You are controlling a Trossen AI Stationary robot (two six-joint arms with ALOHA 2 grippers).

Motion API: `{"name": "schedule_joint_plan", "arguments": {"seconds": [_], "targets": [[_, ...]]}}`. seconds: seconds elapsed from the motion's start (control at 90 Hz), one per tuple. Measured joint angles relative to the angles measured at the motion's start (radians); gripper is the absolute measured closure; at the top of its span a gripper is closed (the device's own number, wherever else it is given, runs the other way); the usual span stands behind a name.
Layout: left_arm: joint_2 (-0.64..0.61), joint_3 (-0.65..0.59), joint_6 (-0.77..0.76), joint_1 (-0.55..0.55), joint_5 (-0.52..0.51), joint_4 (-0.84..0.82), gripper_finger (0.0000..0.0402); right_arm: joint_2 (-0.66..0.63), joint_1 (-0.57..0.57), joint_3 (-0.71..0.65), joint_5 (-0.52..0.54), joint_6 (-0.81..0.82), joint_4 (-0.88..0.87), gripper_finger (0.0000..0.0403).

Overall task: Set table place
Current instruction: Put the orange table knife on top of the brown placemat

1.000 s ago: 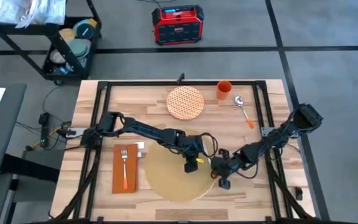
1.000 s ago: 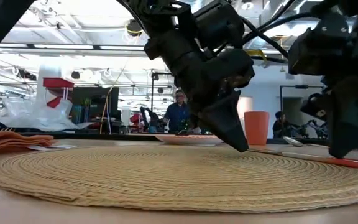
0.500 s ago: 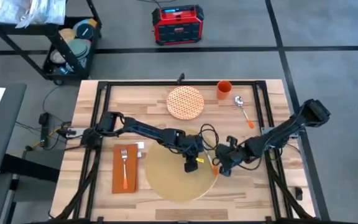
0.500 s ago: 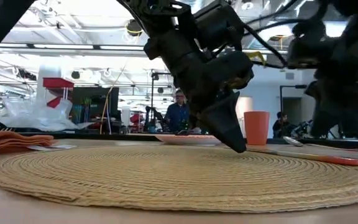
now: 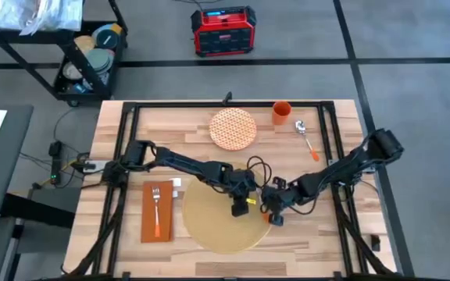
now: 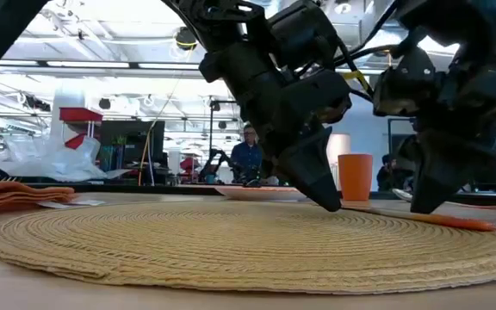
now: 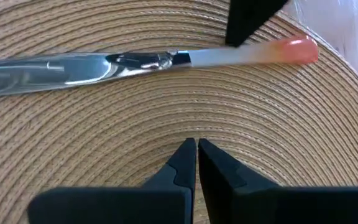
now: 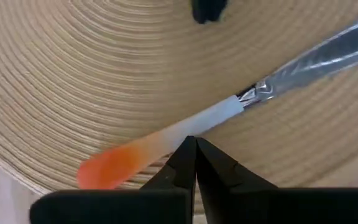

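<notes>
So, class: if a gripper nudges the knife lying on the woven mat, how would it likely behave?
The knife looks stiff: a shiny metal blade joined to a smooth handle, so it should probably move as one piece. It lies flat, so tipping seems unlikely. The ridged mat may drag on it, and the glossy handle could slip between the right gripper fingertips.

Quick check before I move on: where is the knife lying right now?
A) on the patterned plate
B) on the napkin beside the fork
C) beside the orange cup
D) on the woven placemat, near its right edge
D: both wrist views show the knife lying flat on the placemat, its orange handle end by the mat's rim, with the right gripper just over the handle.
</notes>
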Motion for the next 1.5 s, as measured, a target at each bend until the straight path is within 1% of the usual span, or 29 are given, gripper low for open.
{"name": "schedule_joint_plan", "arguments": {"seconds": [0.222, 0.433, 0.5, 0.622, 0.744, 0.833, 0.922, 0.989, 1.089, 1.222, 1.289, 1.444, 1.5], "targets": [[0.0, 0.0, -0.004, 0.001, -0.001, 0.006, 0.0402, 0.002, -0.004, -0.001, -0.01, -0.066, 0.071, 0.0403], [0.0, 0.001, -0.001, 0.002, -0.013, 0.008, 0.0402, 0.001, -0.017, -0.001, -0.028, -0.076, 0.074, 0.0403], [0.0, 0.001, -0.001, 0.002, -0.013, 0.008, 0.0402, -0.01, -0.009, -0.001, -0.008, -0.059, 0.061, 0.0403], [-0.004, 0.001, -0.009, 0.003, -0.013, 0.004, 0.0402, -0.035, 0.011, 0.0, 0.063, -0.048, 0.044, 0.0403], [-0.004, 0.002, -0.055, 0.003, -0.009, -0.042, 0.0402, -0.031, 0.017, 0.0, 0.067, -0.03, 0.032, 0.0403], [-0.005, 0.003, -0.058, -0.003, 0.018, -0.094, 0.0402, -0.03, 0.017, 0.0, 0.063, -0.029, 0.021, 0.0403], [-0.009, 0.005, -0.026, -0.015, 0.022, -0.161, 0.0402, -0.03, 0.014, 0.0, 0.061, -0.036, 0.008, 0.0403], [-0.01, 0.005, 0.01, -0.021, 0.03, -0.181, 0.0402, -0.03, 0.008, 0.0, 0.058, -0.054, 0.01, 0.0403], [-0.009, 0.004, 0.041, -0.023, 0.032, -0.161, 0.0402, -0.03, -0.007, 0.0, 0.054, -0.078, 0.01, 0.0403], [-0.005, 0.002, 0.021, -0.013, 0.027, -0.1, 0.0402, -0.03, -0.031, 0.0, 0.044, -0.112, 0.02, 0.0403], [-0.004, 0.001, 0.01, -0.007, 0.006, -0.074, 0.0402, -0.03, -0.04, 0.0, 0.027, -0.116, 0.022, 0.0403], [-0.002, 0.0, 0.005, 0.007, -0.064, -0.021, 0.0402, -0.03, -0.044, 0.0, 0.025, -0.114, 0.01, 0.0403], [0.0, -0.001, -0.011, 0.014, -0.073, 0.014, 0.0402, -0.03, -0.044, 0.0, 0.024, -0.113, 0.009, 0.0403]]}}
